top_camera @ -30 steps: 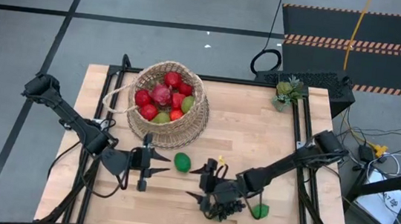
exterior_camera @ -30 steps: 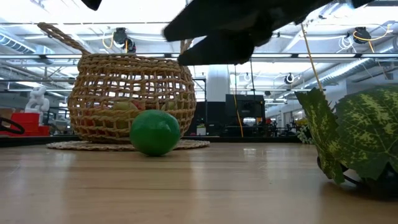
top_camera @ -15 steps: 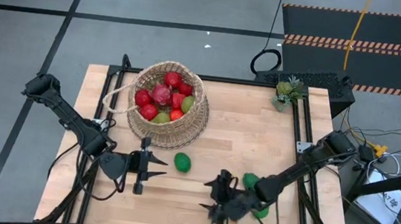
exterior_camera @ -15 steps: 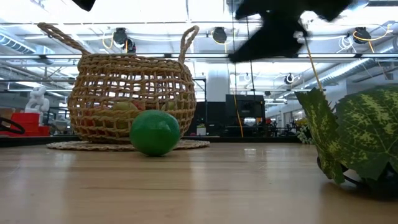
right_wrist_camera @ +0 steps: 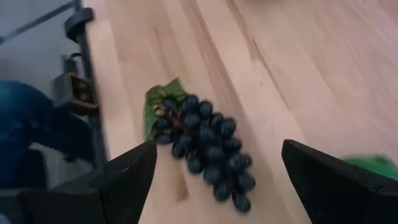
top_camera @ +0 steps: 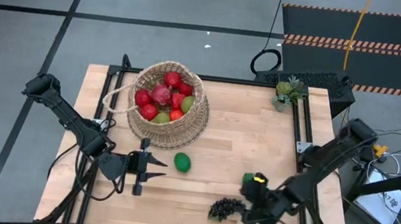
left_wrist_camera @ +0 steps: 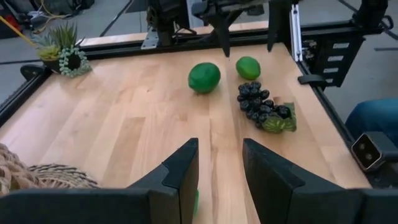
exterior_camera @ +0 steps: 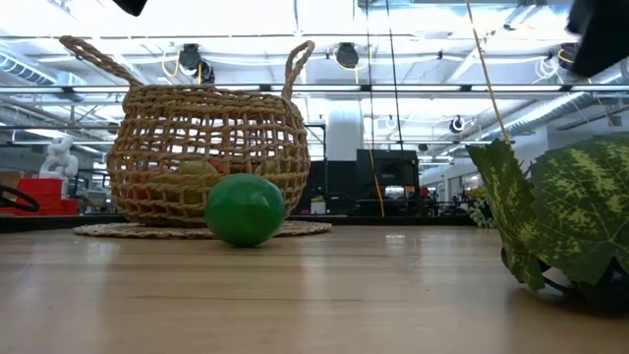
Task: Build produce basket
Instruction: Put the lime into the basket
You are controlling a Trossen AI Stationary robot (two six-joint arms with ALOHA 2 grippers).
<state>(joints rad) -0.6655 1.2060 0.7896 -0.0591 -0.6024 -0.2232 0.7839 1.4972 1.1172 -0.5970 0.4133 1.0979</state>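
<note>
- Left of the lime (top_camera: 182, 162), the left gripper (top_camera: 156, 166) hovers, jaws slightly parted around nothing.
- Beyond the lime stands the basket (top_camera: 194, 119), with red and green produce (top_camera: 162, 97) inside.
- Right of the lime, near the table's front edge, lies the grape bunch (top_camera: 225, 208).
- Just right of the grapes, the right gripper (top_camera: 253, 211) hangs with jaws spread wide, empty.

High view: looks down at a slant on whole tabletop (top_camera: 256, 148).
Low view: at tabletop level, faces basket (exterior_camera: 206, 162), close to green lime (exterior_camera: 244, 208).
Left wrist view: looks across tabletop.
Right wrist view: close above grape bunch (right_wrist_camera: 208, 152); you see same bunch in left wrist view.
</note>
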